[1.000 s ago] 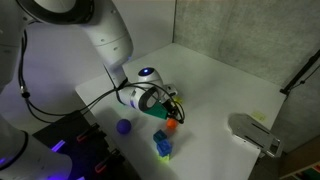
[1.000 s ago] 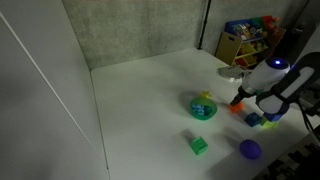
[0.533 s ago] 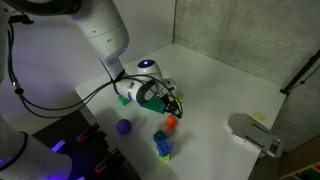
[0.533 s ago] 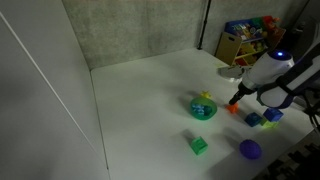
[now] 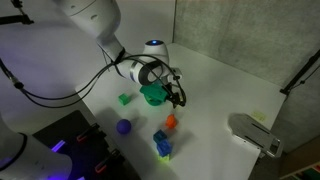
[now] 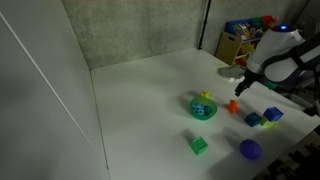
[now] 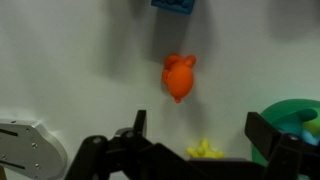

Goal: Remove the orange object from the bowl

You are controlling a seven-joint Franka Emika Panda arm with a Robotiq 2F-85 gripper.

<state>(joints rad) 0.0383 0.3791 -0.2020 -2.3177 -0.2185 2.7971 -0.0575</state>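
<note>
The orange object (image 7: 179, 76) lies on the white table, outside the bowl; it shows in both exterior views (image 5: 170, 122) (image 6: 233, 107). The teal-green bowl (image 5: 153, 96) (image 6: 203, 110) stands close by and shows at the right edge of the wrist view (image 7: 296, 110). My gripper (image 7: 200, 128) is open and empty. It (image 5: 178, 96) (image 6: 240, 88) hangs above the table roughly over the orange object, clear of it and the bowl.
A yellow star-like piece (image 7: 205, 150) (image 6: 205, 97) lies by the bowl. A green block (image 5: 125, 99) (image 6: 199, 146), a purple ball (image 5: 123, 127) (image 6: 249, 149) and blue pieces (image 5: 162, 144) (image 6: 262, 118) lie around. A white device (image 5: 252, 133) sits at the table edge.
My gripper has lifted up and back from the orange object, which stays on the table next to the bowl.
</note>
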